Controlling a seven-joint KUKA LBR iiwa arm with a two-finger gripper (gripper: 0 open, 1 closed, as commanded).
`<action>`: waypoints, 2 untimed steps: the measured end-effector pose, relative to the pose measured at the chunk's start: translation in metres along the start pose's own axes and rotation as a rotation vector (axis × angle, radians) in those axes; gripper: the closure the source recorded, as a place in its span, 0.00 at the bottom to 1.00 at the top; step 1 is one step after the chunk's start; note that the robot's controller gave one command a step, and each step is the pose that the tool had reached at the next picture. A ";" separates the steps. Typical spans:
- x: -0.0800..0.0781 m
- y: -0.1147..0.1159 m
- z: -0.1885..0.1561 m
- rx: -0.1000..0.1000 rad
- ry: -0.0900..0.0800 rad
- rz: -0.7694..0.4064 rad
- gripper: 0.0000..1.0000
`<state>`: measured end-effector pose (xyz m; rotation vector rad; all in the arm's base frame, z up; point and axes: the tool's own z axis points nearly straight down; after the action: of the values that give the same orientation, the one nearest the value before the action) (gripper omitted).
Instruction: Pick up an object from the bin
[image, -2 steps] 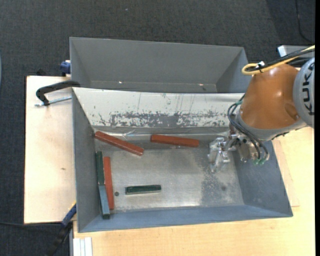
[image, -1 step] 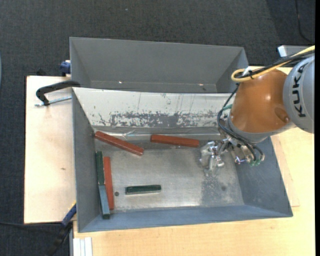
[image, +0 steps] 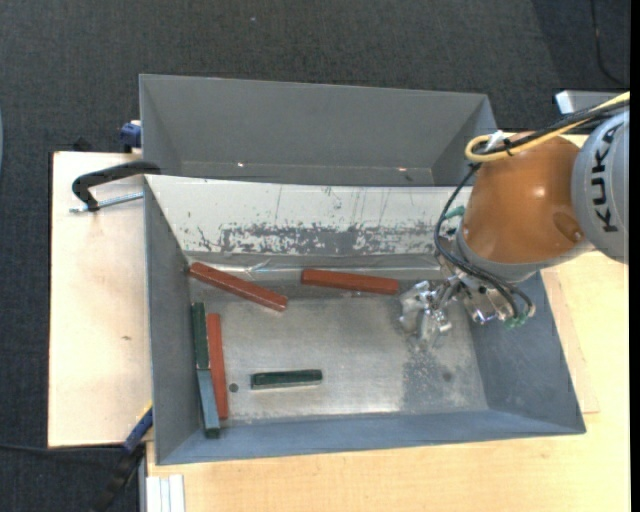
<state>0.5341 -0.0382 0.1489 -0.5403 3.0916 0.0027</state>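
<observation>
The fingers (image: 428, 318) hang low in the right part of the bin (image: 520, 400), under the orange cover (image: 520, 210) of the wrist and above bare floor. How far they are open I cannot tell, because the metal parts there are too tangled to read. I see nothing held between them, so I judge that no thing is picked yet.

The nearest thing is a red-brown stick (image: 350, 283) lying flat along the foot of the back wall, its right end just beside the fingers. A second red-brown stick (image: 238, 286) lies slanted further left. A short dark green bar (image: 286, 379) lies alone on the middle of the floor, well apart from the fingers. Three more sticks lie close together against the left wall.

For a good pick I would take the near stick across its narrow width and close to its middle, so that it does not tip when lifted. The wall behind it probably leaves little room for the far side of the grasp. The green bar is free on all sides and seems the easier choice
</observation>
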 end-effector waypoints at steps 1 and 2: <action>-0.015 -0.001 0.026 0.009 -0.009 -0.198 1.00; -0.012 0.005 0.027 -0.006 0.009 -0.259 1.00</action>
<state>0.5433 -0.0297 0.1223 -0.9377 3.0057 0.0092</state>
